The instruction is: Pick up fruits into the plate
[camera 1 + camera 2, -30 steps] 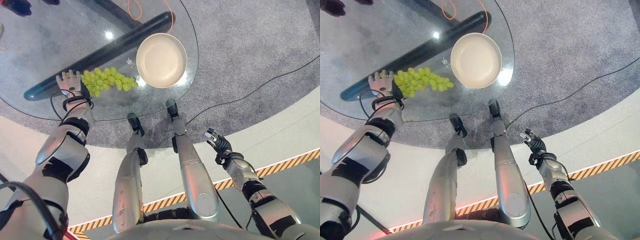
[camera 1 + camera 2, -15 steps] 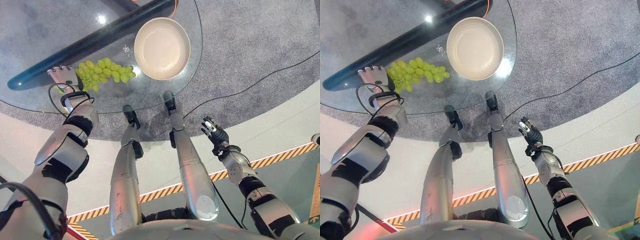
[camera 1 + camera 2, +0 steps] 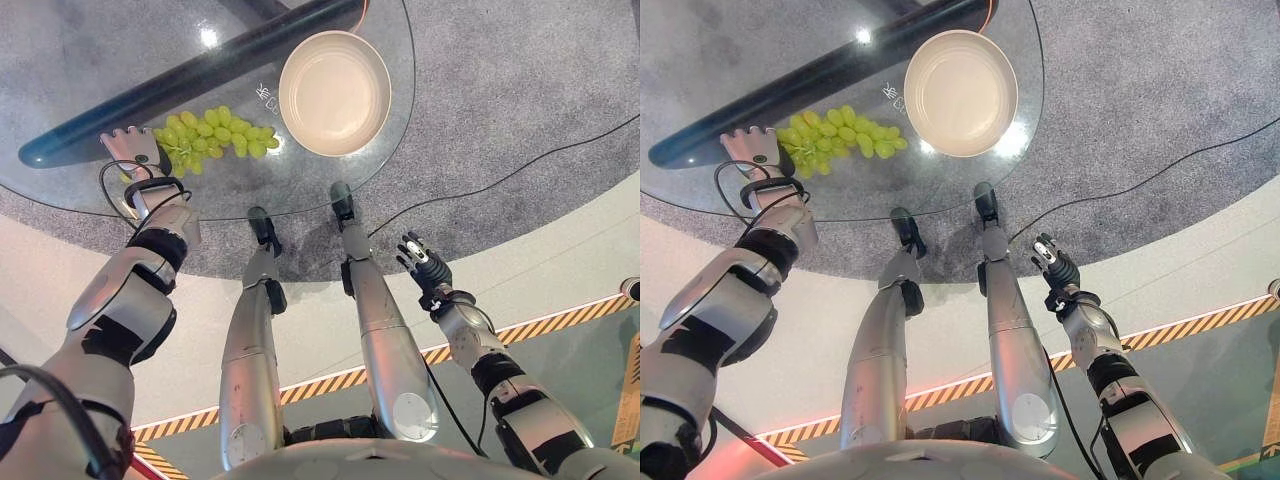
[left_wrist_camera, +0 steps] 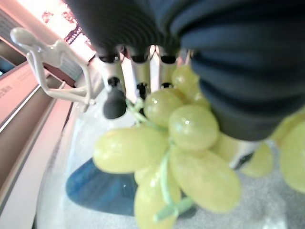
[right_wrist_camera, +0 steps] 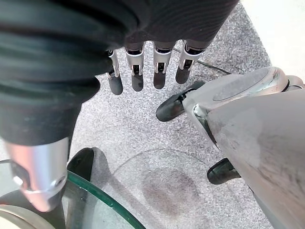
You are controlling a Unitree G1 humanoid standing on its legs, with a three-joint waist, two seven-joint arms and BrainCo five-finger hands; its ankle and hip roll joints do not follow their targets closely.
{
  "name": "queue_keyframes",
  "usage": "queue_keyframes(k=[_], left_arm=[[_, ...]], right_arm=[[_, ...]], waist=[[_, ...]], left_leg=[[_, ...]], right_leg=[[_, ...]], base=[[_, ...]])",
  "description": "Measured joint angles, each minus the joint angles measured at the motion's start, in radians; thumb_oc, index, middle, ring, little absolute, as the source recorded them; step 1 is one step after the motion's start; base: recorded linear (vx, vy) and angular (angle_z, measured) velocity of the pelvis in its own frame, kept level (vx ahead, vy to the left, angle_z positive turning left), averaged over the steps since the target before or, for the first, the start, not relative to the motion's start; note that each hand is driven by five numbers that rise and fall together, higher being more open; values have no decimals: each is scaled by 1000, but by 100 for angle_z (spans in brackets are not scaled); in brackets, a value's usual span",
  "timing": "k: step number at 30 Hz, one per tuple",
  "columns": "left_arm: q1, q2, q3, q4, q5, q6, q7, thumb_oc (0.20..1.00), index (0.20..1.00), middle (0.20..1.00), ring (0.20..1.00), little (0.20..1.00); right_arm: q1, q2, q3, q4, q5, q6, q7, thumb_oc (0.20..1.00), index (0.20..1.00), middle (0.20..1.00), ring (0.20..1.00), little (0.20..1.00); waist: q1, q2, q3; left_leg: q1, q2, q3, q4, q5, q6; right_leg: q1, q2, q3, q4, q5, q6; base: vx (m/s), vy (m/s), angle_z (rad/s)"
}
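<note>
- The left robot hand [image 3: 133, 152] rests at the grapes' [image 3: 215, 134] end, fingers closed on the bunch.
- The grapes lie on the glass worktop [image 3: 90, 60] beside the empty plate [image 3: 335, 92].
- Step in hand: grasping; next, lift the bunch.
- The right robot hand [image 3: 422, 266] hangs relaxed.

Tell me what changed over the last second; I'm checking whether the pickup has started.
The pickup has started: the left hand has closed on the near end of the grapes, which lie on the glass table beside the empty plate. The camera shifted. The right hand stayed low, off the table.
</note>
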Motion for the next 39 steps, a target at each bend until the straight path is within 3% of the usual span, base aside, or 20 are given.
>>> queue_keyframes(k=[4, 12, 19, 26, 31, 35, 39], left_arm=[[0, 0, 0, 17, -39, -44, 10, 200, 200, 200, 200, 200], [11, -6, 1, 5, -166, -189, 69, 200, 200, 200, 200, 200], [30, 19, 8, -47, -235, -288, 91, 200, 200, 200, 200, 200], [112, 63, 74, -104, -272, -381, 109, 200, 200, 200, 200, 200], [168, 118, 120, -195, -272, -412, 109, 200, 200, 200, 200, 200], [315, 186, 221, -381, -254, -453, 103, 200, 200, 200, 200, 200], [401, 197, 239, -444, -199, -472, 75, 200, 200, 200, 200, 200]], right_arm=[[1, 8, 1, 11, 0, 0, 1, 1000, 1000, 1000, 1000, 1000], [2, 11, 1, 16, -2, 1, -3, 1000, 1000, 1000, 1000, 1000], [35, 13, -3, 33, -24, 1, 0, 1000, 1000, 1000, 1000, 1000], [72, 18, -11, 30, -64, 4, -2, 1000, 1000, 1000, 1000, 1000], [87, 28, -47, 1, -85, 4, -7, 1000, 1000, 1000, 1000, 1000], [148, 29, -86, -125, -104, 3, -13, 1000, 1000, 1000, 1000, 1000], [207, 27, -87, -189, -142, -4, -17, 1000, 1000, 1000, 1000, 1000]], waist=[[-3, -11, -1], [8, -19, -1], [19, -19, -2], [34, -18, -3], [49, -17, -4], [64, -11, -8], [78, 13, -110]], left_leg=[[24, 0, 0, 2, -2, 3], [129, -3, 2, -17, -6, 5], [308, -10, 4, -84, 1, 8], [488, -12, 1, -164, 8, -2], [529, -14, 0, -201, 21, -7], [649, -10, -7, -257, 33, 0], [661, -4, -15, -301, 39, -10]], right_leg=[[26, 0, 0, -2, 0, 0], [134, -3, 0, -28, 0, 0], [299, -8, -4, -67, 1, -2], [470, -11, -21, -124, -2, -4], [495, -11, -23, -125, -7, -6], [619, -9, -38, -178, -6, -7], [633, -7, -52, -216, -5, -8]], base=[[0, 0, 0], [0, 12, 0], [17, 13, 0], [53, 9, 2], [34, 0, 1], [81, -32, 6], [58, -27, 7]])
